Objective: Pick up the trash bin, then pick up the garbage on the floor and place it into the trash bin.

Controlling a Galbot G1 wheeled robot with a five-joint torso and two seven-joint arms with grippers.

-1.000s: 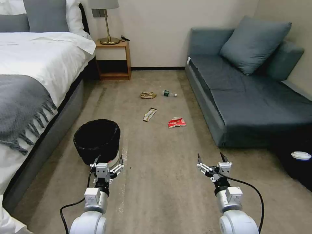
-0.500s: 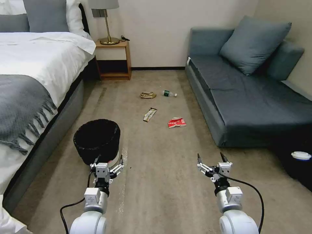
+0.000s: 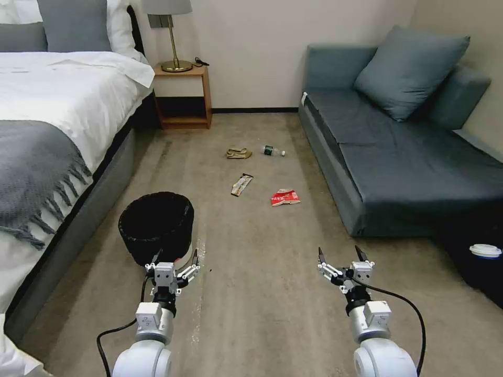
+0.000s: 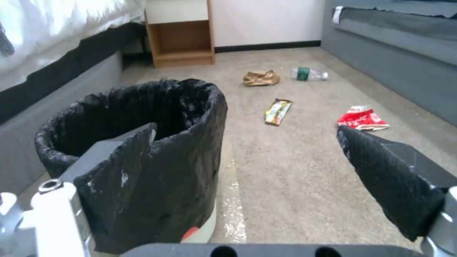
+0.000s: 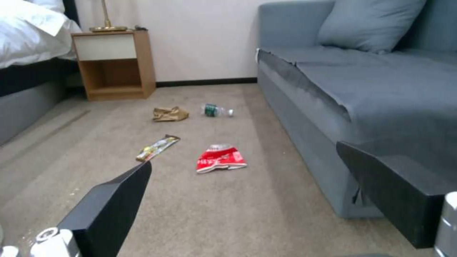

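Both pincers spread wide, holding nothing: left gripper [image 3: 175, 256] just in front of the trash bin [image 3: 156, 225], right gripper [image 3: 340, 255] over bare carpet [image 3: 262, 293].

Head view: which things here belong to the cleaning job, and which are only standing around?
Job: trash bin; red-and-white packet; yellow-green wrapper; tan paper bag; clear bottle; left gripper, open, just in front of the bin; right gripper, open.

Not the job: bed; nightstand; lamp; sofa.
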